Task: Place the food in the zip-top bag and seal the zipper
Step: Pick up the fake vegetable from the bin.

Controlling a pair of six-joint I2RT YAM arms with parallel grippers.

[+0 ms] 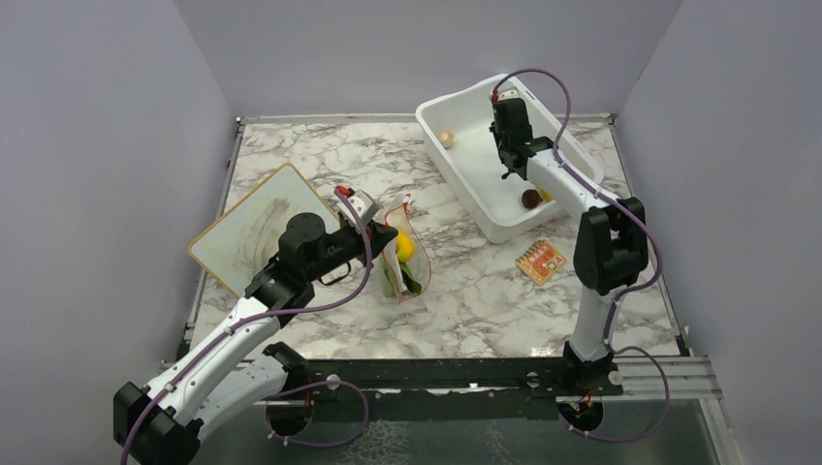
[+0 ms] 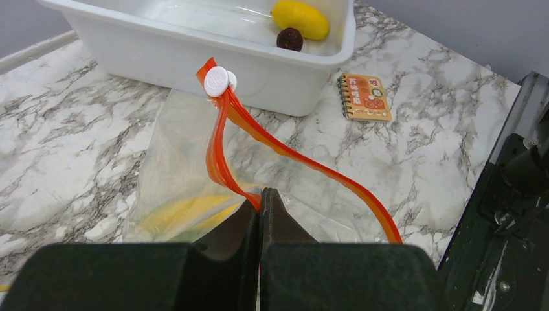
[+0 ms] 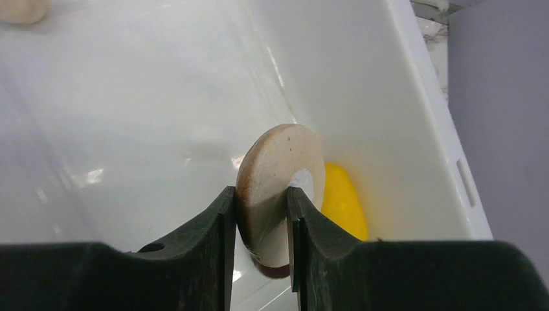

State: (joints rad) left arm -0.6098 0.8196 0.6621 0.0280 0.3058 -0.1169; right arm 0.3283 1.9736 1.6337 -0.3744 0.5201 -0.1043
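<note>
Right wrist cam: the yellow fruit (image 3: 343, 201) against the wall of the white tub (image 3: 401, 129) is half hidden behind the round beige-brown piece (image 3: 278, 162), whose bottom vanishes between the fingers of the right gripper (image 3: 260, 201). Another beige piece (image 3: 19, 10) deeper in the tub is clipped by the top corner. Left wrist cam: the zip-top bag (image 2: 175, 162) in front of the tub has its near end hidden under the left gripper (image 2: 260, 201), contents just a yellow blur.
</note>
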